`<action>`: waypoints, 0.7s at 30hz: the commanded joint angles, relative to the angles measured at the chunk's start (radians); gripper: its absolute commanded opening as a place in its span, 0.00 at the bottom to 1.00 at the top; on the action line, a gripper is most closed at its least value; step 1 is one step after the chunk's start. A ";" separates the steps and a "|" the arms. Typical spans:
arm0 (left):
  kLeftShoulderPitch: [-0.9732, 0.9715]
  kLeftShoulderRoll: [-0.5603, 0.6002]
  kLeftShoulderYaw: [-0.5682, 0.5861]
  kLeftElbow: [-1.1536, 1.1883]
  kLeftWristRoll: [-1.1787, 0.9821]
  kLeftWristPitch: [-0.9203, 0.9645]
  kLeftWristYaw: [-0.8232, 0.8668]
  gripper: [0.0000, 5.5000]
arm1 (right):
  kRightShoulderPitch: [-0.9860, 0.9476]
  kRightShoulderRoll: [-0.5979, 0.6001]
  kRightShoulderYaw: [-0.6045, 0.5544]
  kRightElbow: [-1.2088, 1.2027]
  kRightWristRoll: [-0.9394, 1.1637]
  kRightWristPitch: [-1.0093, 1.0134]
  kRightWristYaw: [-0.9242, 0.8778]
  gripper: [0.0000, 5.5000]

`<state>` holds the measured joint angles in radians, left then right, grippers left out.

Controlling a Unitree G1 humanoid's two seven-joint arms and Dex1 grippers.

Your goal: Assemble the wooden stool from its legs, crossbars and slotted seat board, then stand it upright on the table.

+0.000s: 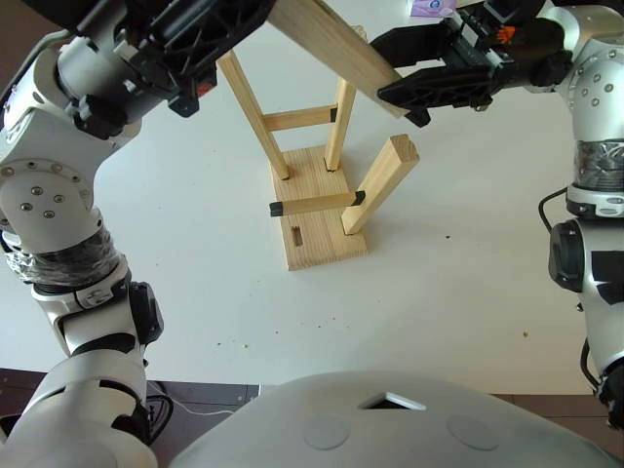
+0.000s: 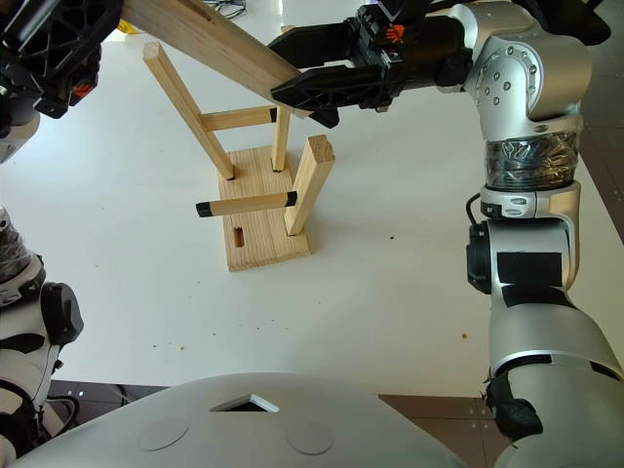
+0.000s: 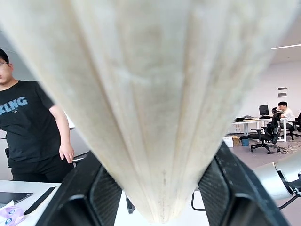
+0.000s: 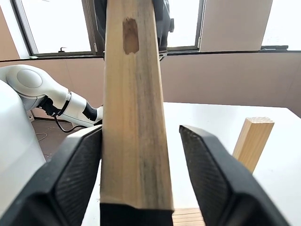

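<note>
Left pincer point(image 3: 157, 190): closed on a long pale wooden leg point(image 1: 341, 44), with a black finger point(image 3: 94, 193) pressed to each side. The leg is held in the air, slanting over the part-built stool toward the right arm.

White bench point(image 1: 468, 292): a flat pale wooden seat board point(image 1: 327, 249) lies on it, slots up. One open slot point(image 1: 295, 234) shows near the board's left edge.
- Far end of the board: a tall leaning leg point(image 1: 252, 112) and a second upright leg point(image 1: 339, 122), its top hidden behind the held leg. A plain wooden crossbar point(image 1: 297, 119) joins the two.
- Right edge of the board: a tilted third leg point(image 1: 382, 183) carries a black-capped crossbar point(image 1: 314, 205). The crossbar's left end is free, above the board.

Right pincer point(image 4: 141, 179): open, jaws astride the lower end of the held leg. One finger point(image 4: 77, 174) is against the wood. The other finger point(image 4: 209, 174) stands off with a gap.
</note>
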<state>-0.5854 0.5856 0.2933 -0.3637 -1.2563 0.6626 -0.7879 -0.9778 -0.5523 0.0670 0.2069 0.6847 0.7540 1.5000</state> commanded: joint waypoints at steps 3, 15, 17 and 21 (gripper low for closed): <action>0.013 0.033 0.006 0.037 0.087 -0.031 -0.038 0.38 | 0.031 -0.023 0.003 0.001 -0.046 -0.078 0.012 0.70; 0.187 0.327 0.094 0.161 0.309 -0.048 -0.301 0.38 | 0.183 -0.078 -0.310 -0.058 -0.039 -0.226 -0.288 0.81; 0.264 0.343 0.071 0.144 0.328 -0.039 -0.353 0.38 | 0.254 -0.069 -0.364 -0.146 -0.012 -0.222 -0.358 0.81; 0.417 0.337 -0.006 0.115 0.463 -0.136 -0.426 0.38 | 0.401 -0.041 -0.441 -0.332 0.055 -0.197 -0.488 0.81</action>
<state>-0.2200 0.9261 0.3199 -0.2371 -0.8548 0.5744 -1.1936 -0.6422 -0.6090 -0.3418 -0.0384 0.7063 0.5387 1.0658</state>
